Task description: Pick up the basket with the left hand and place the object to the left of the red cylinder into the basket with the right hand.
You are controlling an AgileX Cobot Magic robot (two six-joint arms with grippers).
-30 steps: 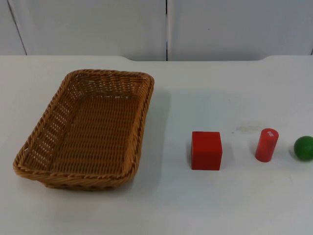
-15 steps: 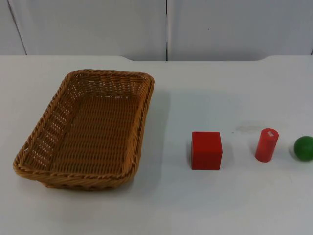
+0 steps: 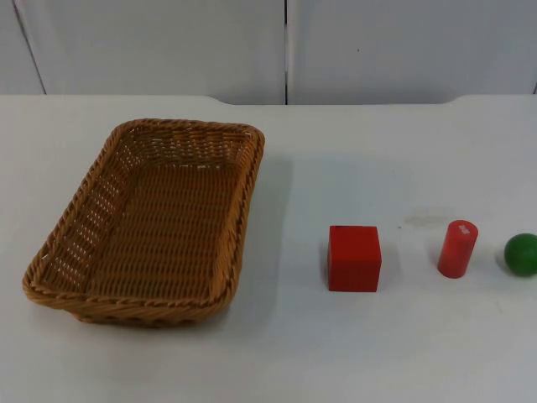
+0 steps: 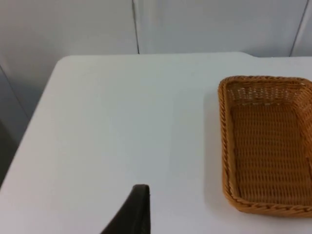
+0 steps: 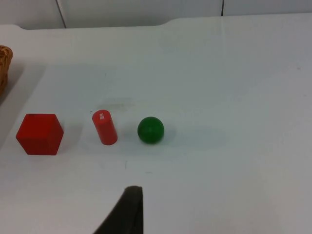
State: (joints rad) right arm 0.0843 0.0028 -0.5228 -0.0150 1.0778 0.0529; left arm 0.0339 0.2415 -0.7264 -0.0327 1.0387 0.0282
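Observation:
A brown wicker basket [image 3: 147, 220] rests flat on the white table at the left; it has nothing in it. It also appears in the left wrist view as the basket [image 4: 265, 144]. My left gripper [image 4: 132, 212] hovers over bare table well off to the basket's side, apart from it. A red cube [image 3: 353, 258] sits just left of the upright red cylinder [image 3: 457, 248], with a green ball [image 3: 521, 253] to the cylinder's right. My right gripper [image 5: 126, 209] hangs above the table short of the red cube [image 5: 40, 134], red cylinder [image 5: 105, 127] and green ball [image 5: 150, 130].
The grey partition wall [image 3: 285, 46] closes off the table's far edge. The table's left edge [image 4: 29, 126] drops away beside the left arm. Bare table lies between basket and cube.

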